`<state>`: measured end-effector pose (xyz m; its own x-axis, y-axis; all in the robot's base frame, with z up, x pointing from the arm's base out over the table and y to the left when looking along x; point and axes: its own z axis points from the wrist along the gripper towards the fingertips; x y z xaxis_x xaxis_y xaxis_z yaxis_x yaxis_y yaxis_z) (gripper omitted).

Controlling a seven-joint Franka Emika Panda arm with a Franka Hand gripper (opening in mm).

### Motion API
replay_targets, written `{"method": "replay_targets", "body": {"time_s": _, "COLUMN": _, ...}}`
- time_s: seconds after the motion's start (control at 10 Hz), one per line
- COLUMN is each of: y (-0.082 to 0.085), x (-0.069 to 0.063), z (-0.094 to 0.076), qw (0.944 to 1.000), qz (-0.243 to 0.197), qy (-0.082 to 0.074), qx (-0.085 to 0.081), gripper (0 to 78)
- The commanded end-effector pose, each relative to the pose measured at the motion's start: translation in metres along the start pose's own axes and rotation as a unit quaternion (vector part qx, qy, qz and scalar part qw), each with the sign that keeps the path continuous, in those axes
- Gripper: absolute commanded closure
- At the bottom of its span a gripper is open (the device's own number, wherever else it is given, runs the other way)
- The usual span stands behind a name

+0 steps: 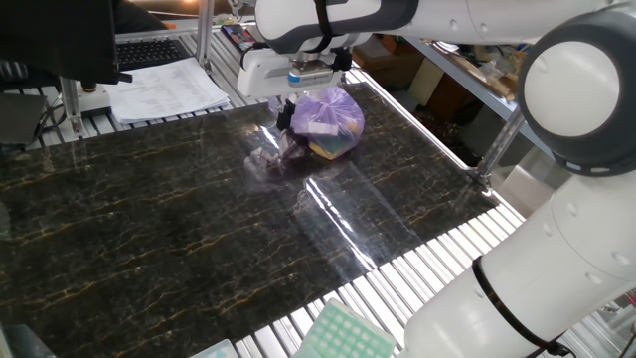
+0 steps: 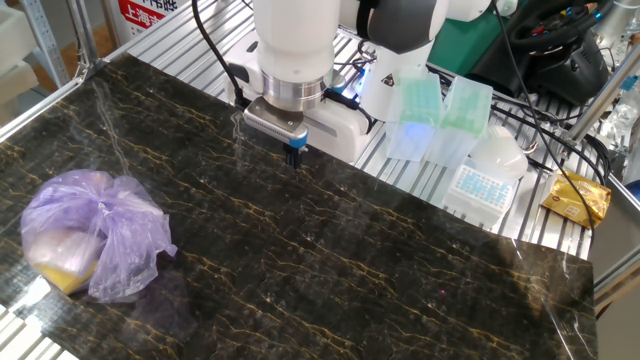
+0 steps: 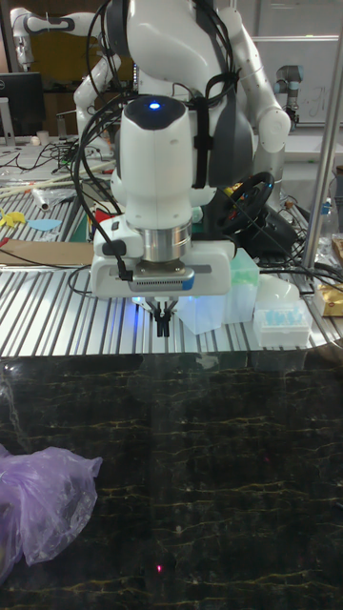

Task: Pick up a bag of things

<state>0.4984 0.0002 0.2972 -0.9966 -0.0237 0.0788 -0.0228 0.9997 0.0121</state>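
Observation:
The bag of things (image 2: 88, 233) is a lumpy lilac plastic bag with yellow and white items showing through. It lies on the dark marbled table top (image 2: 380, 280) near one edge, and also shows in the one fixed view as the bag (image 1: 331, 120) and in the tall view as the bag (image 3: 43, 513) at the lower left. My gripper (image 2: 294, 156) hangs above the table, apart from the bag, with its dark fingers pressed together and nothing between them. It appears again in the tall view, gripper (image 3: 164, 322), and beside the bag in the one fixed view, gripper (image 1: 286, 113).
Green tip boxes (image 2: 425, 115), a white rack (image 2: 482, 178) and a yellow packet (image 2: 575, 197) sit on the slatted bench behind. Papers (image 1: 169, 88) lie beyond the opposite edge.

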Motion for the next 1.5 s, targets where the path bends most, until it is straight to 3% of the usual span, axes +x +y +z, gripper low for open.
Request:
{"method": "replay_targets", "body": {"time_s": 0.1, "y": -0.0002, "x": -0.0011, "z": -0.0023, "qw": 1.0, "qz": 0.003, "qy": -0.002, "qx": 0.001, "gripper": 77.6}}
{"method": "replay_targets", "body": {"time_s": 1.5, "y": -0.0002, "x": -0.0011, "z": -0.0023, "qw": 1.0, "qz": -0.002, "qy": -0.002, "qx": 0.001, "gripper": 77.6}}
